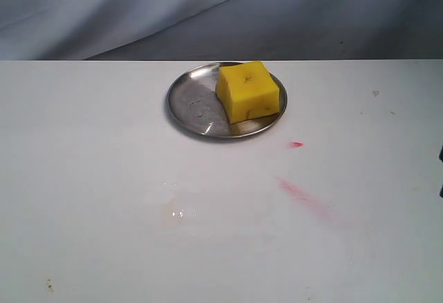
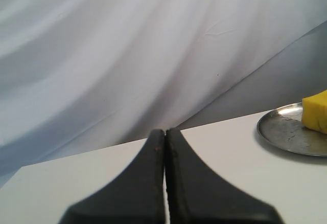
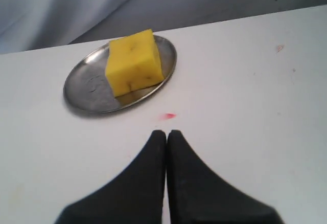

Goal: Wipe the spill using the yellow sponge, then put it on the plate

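Observation:
The yellow sponge (image 1: pixel 248 90) rests on the right half of the steel plate (image 1: pixel 187 102) at the back of the white table. No amber spill shows; only a faint colourless wet trace (image 1: pixel 181 213) marks the table in front of the plate. My left gripper (image 2: pixel 165 132) is shut and empty, off to the side of the plate (image 2: pixel 286 132) and sponge (image 2: pixel 317 112). My right gripper (image 3: pixel 166 133) is shut and empty too, hanging short of the plate (image 3: pixel 87 88) and sponge (image 3: pixel 134 63). Neither gripper's fingers appear in the exterior view.
A small red dot (image 1: pixel 296 144) lies right of the plate's front, also seen just beyond my right gripper as a red dot (image 3: pixel 167 115). A pink-red smear (image 1: pixel 304 196) streaks the table further forward. A grey cloth backdrop (image 1: pixel 138 5) hangs behind the table's far edge.

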`<state>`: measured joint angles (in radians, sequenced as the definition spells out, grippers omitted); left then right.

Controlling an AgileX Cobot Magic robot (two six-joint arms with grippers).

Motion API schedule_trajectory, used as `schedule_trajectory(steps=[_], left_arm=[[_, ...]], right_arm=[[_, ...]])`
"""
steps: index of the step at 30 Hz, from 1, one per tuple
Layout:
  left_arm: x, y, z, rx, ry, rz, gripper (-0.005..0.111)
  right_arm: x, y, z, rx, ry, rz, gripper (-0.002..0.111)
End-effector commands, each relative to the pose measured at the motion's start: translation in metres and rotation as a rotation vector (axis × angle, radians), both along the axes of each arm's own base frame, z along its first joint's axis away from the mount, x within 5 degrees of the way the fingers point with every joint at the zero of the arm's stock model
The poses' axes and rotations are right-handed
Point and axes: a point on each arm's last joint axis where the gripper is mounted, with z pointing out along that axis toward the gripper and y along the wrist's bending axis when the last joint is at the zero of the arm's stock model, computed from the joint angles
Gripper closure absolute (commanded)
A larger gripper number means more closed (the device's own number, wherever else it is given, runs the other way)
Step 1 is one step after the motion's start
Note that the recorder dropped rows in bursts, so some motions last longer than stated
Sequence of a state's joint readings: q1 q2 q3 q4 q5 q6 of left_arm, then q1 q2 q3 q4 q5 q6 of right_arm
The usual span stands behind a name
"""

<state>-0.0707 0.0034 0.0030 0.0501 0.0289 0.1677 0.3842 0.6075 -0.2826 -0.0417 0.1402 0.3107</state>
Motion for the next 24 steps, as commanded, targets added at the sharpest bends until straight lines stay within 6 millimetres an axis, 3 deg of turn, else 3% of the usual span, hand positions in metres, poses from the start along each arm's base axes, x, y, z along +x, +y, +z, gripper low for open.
schedule_trajectory(steps=[1,7,18,24], left_arm=[[0.0,0.0,0.002,-0.017,-0.014,0.0,0.107],[0.0,0.0,0.002,-0.017,-0.014,0.0,0.107],[0.0,0.0,0.002,-0.017,-0.014,0.0,0.107],[0.0,0.0,0.002,-0.017,-0.014,0.0,0.107]], right_arm=[[-0.013,-0.015,-0.006,-0.047,-0.121,-0.058,0.108],[-0.033,-0.031,-0.012,-0.153,-0.263,-0.13,0.108],[-0.06,-0.038,-0.017,-0.203,-0.446,-0.165,0.108],[-0.063,-0.038,-0.021,-0.199,-0.462,-0.167,0.108]])
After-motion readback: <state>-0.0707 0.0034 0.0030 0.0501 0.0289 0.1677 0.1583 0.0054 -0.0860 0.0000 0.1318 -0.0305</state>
